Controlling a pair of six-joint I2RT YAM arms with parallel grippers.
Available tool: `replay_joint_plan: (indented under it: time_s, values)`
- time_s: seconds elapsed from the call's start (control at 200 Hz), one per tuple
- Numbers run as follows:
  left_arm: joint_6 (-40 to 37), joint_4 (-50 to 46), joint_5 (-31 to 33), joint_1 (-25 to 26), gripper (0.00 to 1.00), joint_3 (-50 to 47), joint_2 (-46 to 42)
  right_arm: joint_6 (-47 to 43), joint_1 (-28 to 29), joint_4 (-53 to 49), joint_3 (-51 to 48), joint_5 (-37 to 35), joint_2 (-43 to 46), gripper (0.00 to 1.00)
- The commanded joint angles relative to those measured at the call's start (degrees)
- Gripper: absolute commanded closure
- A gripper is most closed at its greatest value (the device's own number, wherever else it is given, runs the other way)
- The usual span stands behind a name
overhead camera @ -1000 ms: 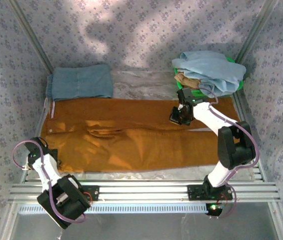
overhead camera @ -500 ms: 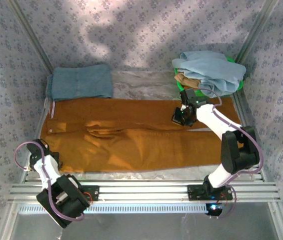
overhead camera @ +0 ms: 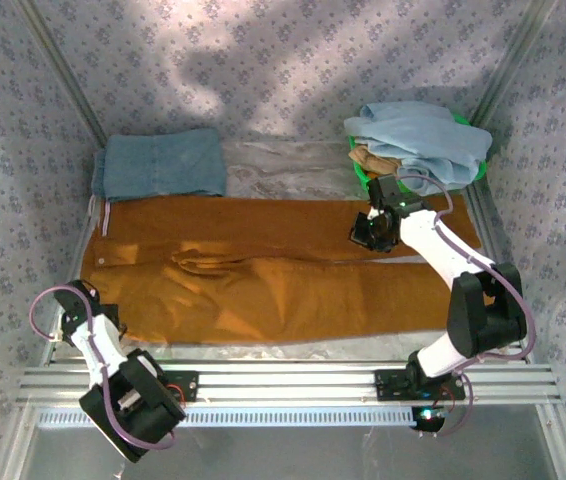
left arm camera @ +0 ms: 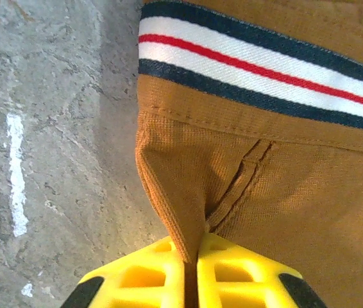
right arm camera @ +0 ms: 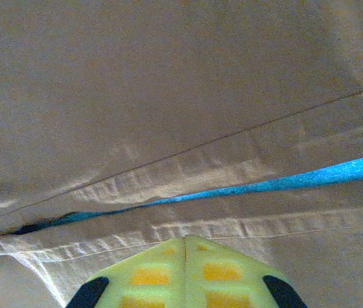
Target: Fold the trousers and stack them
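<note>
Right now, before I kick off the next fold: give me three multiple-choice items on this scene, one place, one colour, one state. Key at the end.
1. Where does the folded denim lie?
A. far left, just beyond the far edge of the trousers
B. far right
C. on top of the trousers

2. What colour is the thin middle stripe of the waistband lining?
A. green
B. red
C. yellow

3. What are the left fingers doing?
A. standing wide open
B. shut on the denim
C. shut on a corner of the trousers

Key:
1 A, the top view shows it at the far left, past the far edge of the trousers.
2 B, the left wrist view shows red between white and dark bands.
3 C, orange cloth is pinched between them.
</note>
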State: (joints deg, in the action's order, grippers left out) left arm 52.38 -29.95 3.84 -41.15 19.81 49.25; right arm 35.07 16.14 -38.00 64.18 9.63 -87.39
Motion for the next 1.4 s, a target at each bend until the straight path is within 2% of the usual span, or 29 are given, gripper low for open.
replay_joint_plan:
  time_s: [0.0,0.135,0.225,0.275,0.365,0.455,0.66,0.839,0.969,1.199,1.394]
  values:
    - [-0.99,-0.93,-2.69,-0.18,0.98,1.85,-1.52,-0.11,-0.40,-3.38,-0.63,-1.27,2.67,0.99]
    - [-1.79,-1.10,-4.76,-0.14,1.00,2.09,-3.25,0.53,-1.36,-5.60,-1.84,-1.17,4.83,0.98]
    - [-1.77,-0.48,-6.84,-0.14,1.00,2.00,-3.70,1.94,-2.69,-7.13,-3.49,-1.41,7.02,0.93]
    - [-1.90,-0.15,-8.13,-0.08,1.00,2.13,-3.81,2.36,-4.16,-8.26,-4.92,-0.90,9.05,0.86]
    - [-2.29,0.14,-9.88,-0.11,1.00,2.82,-3.65,2.15,-8.32,-10.01,-7.88,1.34,13.20,0.63]
    - [-2.11,0.16,-11.40,-0.02,1.00,3.56,-3.29,2.49,-13.63,-12.68,-10.72,3.10,18.06,0.54]
    - [-2.07,0.43,-12.44,0.97,1.00,4.71,-2.32,3.02,-25.99,-16.80,-15.20,7.23,25.60,0.54]
    - [-2.33,0.13,-12.73,1.48,1.00,5.23,-2.21,3.42,-28.99,-20.87,-15.77,4.29,28.15,0.56]
    - [-2.41,-0.21,-12.72,1.55,1.00,5.46,-2.28,3.38,-31.93,-20.61,-19.45,4.66,27.75,0.57]
    - [-2.79,-1.50,-12.88,1.51,1.00,6.54,-2.75,5.44,-37.78,-16.94,-27.43,4.47,22.91,0.49]
    - [-2.81,-1.66,-13.06,1.62,1.00,6.69,-3.07,7.23,-40.66,-13.68,-32.49,2.51,19.33,0.48]
